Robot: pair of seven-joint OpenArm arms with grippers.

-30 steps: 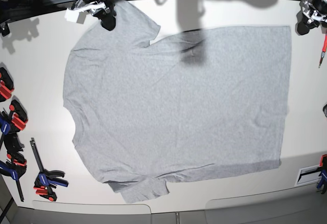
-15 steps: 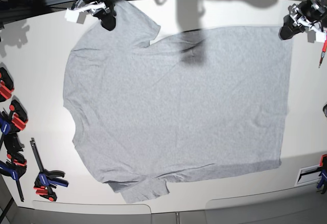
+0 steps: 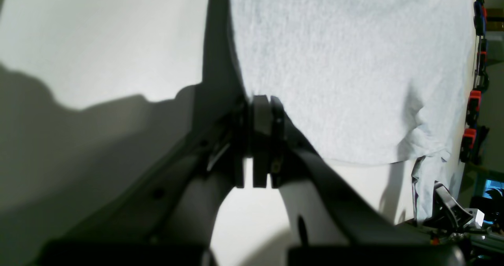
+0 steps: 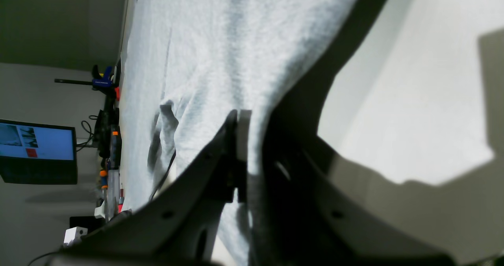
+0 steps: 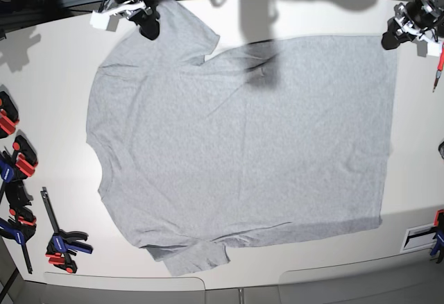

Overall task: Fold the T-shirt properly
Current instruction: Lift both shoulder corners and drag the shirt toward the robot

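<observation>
- Jaws on the left gripper [image 5: 390, 40] have just snapped together at the T-shirt's [image 5: 243, 151] far hem corner; a second ago this claw sat partly open, off the cloth near the table [image 5: 55, 89] edge.
- Left wrist view shows the pads pressed tight right at the fabric's edge, apparently pinching it.
- Right gripper [image 5: 148, 28] stays clamped on the far sleeve, cloth bunched between its jaws.
- Shirt lies flat, plain side up, spread across the table and unshifted.
- Both far corners now look secured, so I judge the first fold can begin.
- Clamps [image 5: 62, 243] sit idle at the table's side.
</observation>
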